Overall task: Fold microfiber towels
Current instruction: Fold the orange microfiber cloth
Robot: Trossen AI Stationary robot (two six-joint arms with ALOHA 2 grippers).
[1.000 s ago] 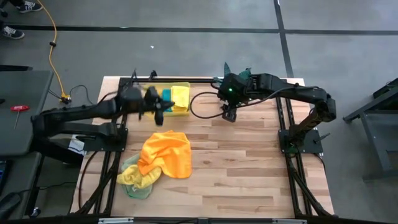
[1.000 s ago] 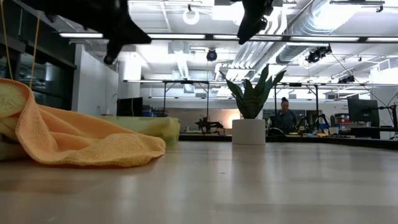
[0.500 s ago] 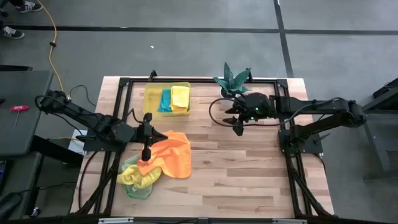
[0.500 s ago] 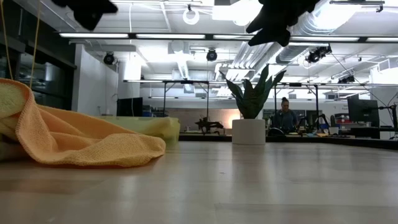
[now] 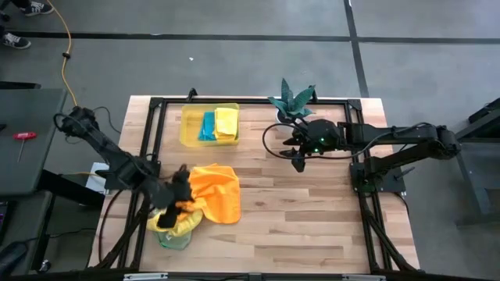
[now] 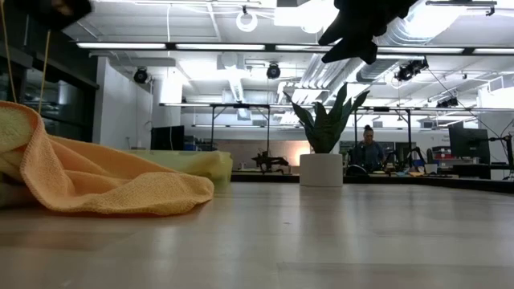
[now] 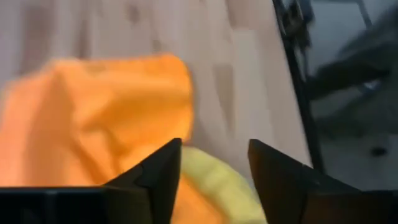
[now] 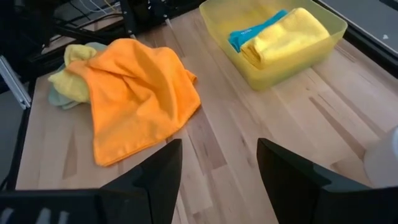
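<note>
Left gripper (image 5: 173,204): we held it unclenched over the towel heap, ready to pick one.
Right gripper (image 5: 298,158): unclenched, parked aloft near the plant (image 5: 291,97).
Orange towel (image 5: 212,191): crumpled atop the heap on the counter (image 5: 312,218).
Bin (image 5: 187,134): held folded towels.

Materials, surface finish
Orange towel (image 8: 138,93) was nappy matt cloth; worktop (image 8: 261,149) smooth pale wood planks; bin (image 8: 273,59) translucent glossy plastic.
</note>
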